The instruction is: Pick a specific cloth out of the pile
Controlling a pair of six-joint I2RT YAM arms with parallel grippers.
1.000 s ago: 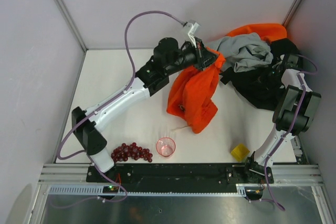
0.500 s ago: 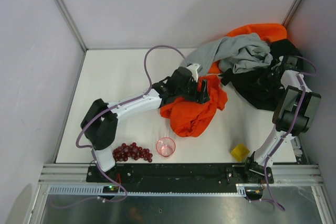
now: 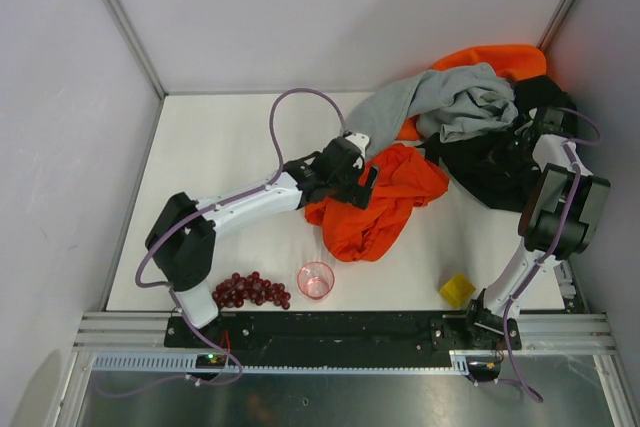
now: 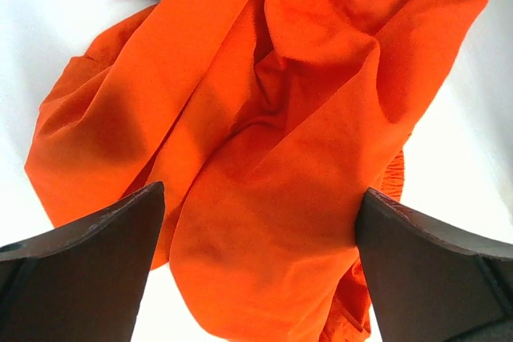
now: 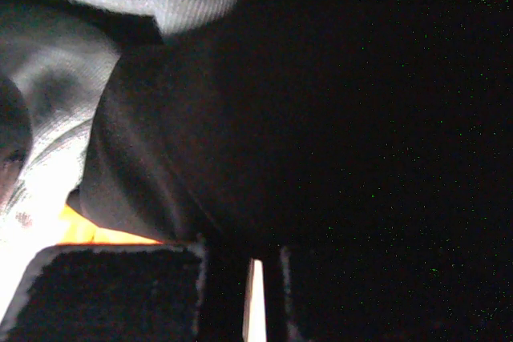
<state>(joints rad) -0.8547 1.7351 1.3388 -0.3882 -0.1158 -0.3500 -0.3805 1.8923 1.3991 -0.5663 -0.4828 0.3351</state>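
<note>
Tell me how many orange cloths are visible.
2. The red-orange cloth lies mid-table, beside the pile; the brighter orange cloth sits at the pile's far edge. More may be hidden.

White-and-black arms [image 3: 250,204], purple cables [image 3: 305,90]

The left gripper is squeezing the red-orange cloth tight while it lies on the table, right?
Not quite. The left gripper is open, with its jaws spread wide over the cloth, so it isn't squeezing it. The left wrist view shows this. The cloth does lie on the table.
</note>
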